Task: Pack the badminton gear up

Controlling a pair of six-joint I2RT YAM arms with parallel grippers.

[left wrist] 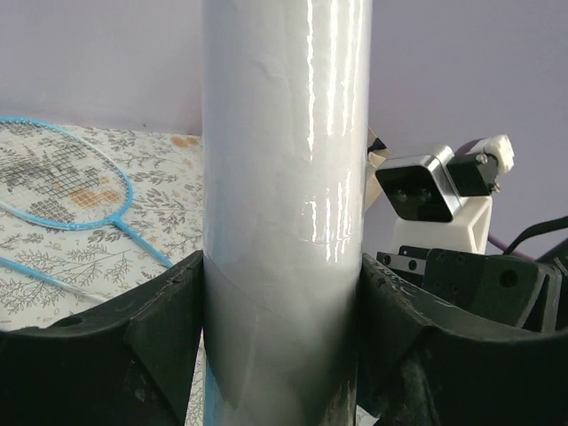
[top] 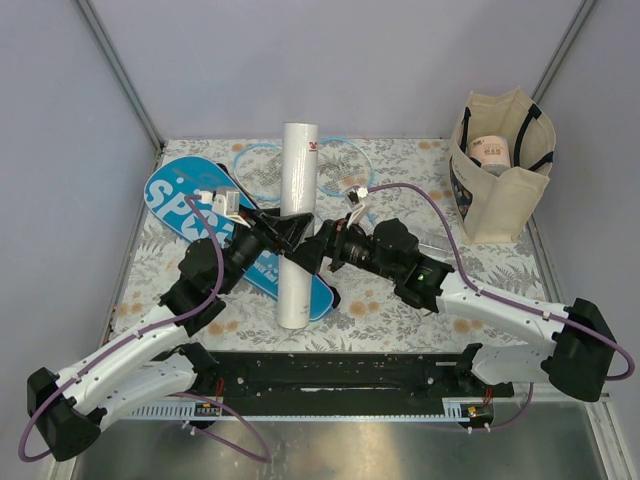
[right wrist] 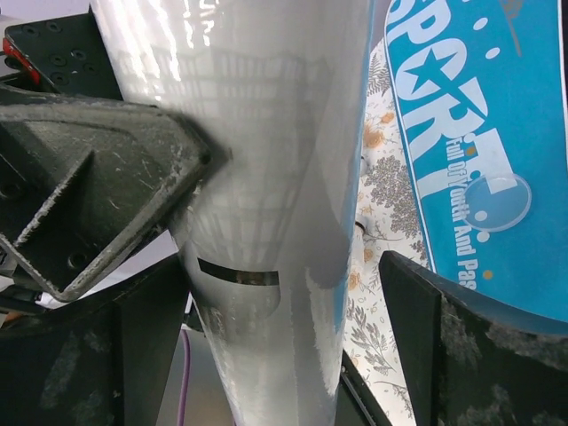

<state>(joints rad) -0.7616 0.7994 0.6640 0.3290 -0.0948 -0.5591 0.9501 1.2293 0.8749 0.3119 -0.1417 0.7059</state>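
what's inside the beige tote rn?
One pale cylindrical item with reddish print shows in the beige tote. What it is I cannot tell. The walls hide the bottom, so anything lower is unseen.

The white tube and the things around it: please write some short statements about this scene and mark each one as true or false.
1. The left jaws grip the white tube. True.
2. The right jaws are clamped tight on the tube. False: they stand open around it, with a gap on one side.
3. The blue cover is inside the cloth bag. False: it lies on the table, outside the bag.
4. A blue-framed racket lies on the table. True.
5. The cloth bag is empty. False: a pale roll sits inside.
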